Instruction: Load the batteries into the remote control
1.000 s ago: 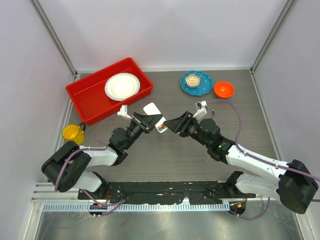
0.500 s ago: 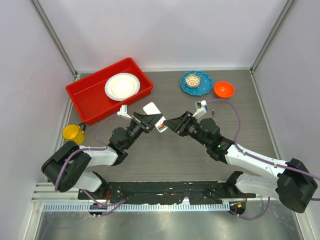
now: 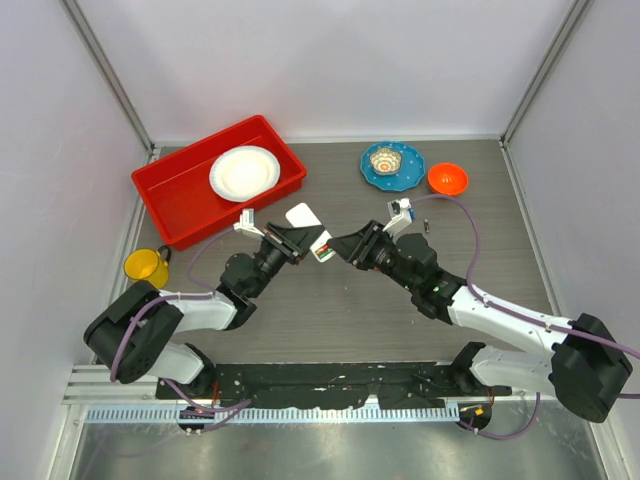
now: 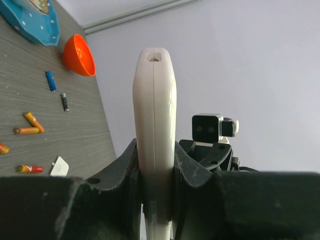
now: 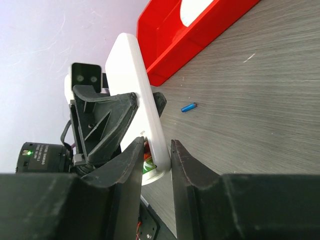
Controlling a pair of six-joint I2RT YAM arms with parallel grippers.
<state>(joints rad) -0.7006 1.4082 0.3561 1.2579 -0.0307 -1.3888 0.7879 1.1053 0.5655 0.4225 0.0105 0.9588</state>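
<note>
My left gripper (image 3: 303, 238) is shut on the white remote control (image 3: 304, 217) and holds it off the table, edge-on in the left wrist view (image 4: 155, 110). My right gripper (image 3: 338, 247) has its jaws closed over the remote control's lower end (image 5: 150, 150), one finger on its white back and the other on the open side. Red and green batteries (image 5: 148, 161) show in that open side. Loose batteries lie on the table: a blue one (image 4: 50, 80), a dark one (image 4: 64, 102) and orange ones (image 4: 26, 131). Another blue battery (image 5: 188, 107) lies near the tray.
A red tray (image 3: 165, 195) with a white plate (image 3: 245, 172) stands at the back left, a yellow cup (image 3: 147, 267) beside it. A blue plate (image 3: 392, 163) and an orange bowl (image 3: 447, 179) sit at the back right. A small white piece (image 4: 60, 166) lies among the batteries.
The right gripper's jaws have narrowed onto the remote control's lower end, and that arm edged slightly left. The left gripper and the remote control have stayed put.
</note>
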